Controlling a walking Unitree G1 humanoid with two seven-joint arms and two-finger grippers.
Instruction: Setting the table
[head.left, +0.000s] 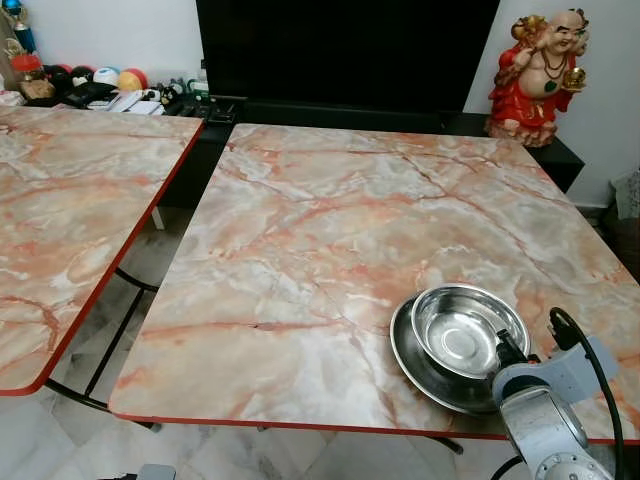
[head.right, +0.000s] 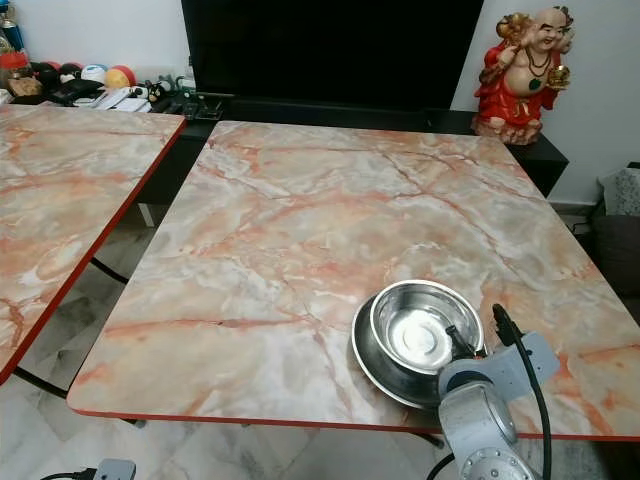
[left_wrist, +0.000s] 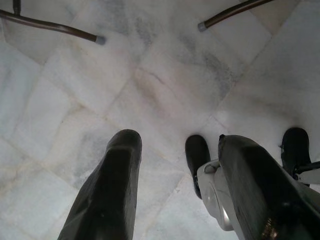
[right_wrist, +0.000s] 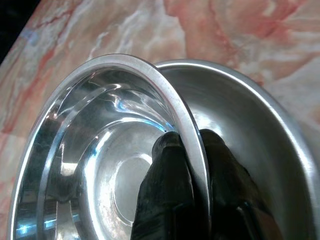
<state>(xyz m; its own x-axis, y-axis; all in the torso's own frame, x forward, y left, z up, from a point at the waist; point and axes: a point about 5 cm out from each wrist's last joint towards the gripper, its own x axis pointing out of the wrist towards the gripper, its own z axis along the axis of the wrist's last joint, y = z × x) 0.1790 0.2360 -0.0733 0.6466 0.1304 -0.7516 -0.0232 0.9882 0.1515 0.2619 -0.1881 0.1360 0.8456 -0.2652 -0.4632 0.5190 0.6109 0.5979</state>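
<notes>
Where the near table (head.left: 300, 250) runs out toward its front right corner, a steel bowl (head.left: 465, 328) sits inside a wider steel plate (head.left: 425, 372), both close to the red-trimmed front edge. The right gripper (right_wrist: 192, 152) is at the bowl's near side, w/ the silver wrist just behind it, at the table's front edge. In the right wrist view the fingers (right_wrist: 167, 175) pinch the bowl's rim: one black finger inside the bowl, the other outside, btwn the bowl wall and the plate, closed tight on the thin steel edge. Bowl looks a bit tilted there, its rim standing above the plate's rim on the gripper's side; can't tell if it's lifted clear of the plate or resting on it. A black cable (head.left: 590, 360) loops over the wrist.

Left gripper (left_wrist: 175, 145) hangs low at the robot's side, pointing down at the pale marble floor (left_wrist: 150, 85), fingers set apart w/ nothing btwn them. Two dark table legs (left_wrist: 55, 25) end on the tiles further out.

A second table (head.left: 70, 220) w/ the same pink marble top stands to the left, a gap btwn the two. Behind: a big black screen (head.left: 345, 50) on a low dark cabinet, a red and gold laughing statue (head.left: 540, 70) at the far right, and clutter (head.left: 100, 85) at the far left.
</notes>
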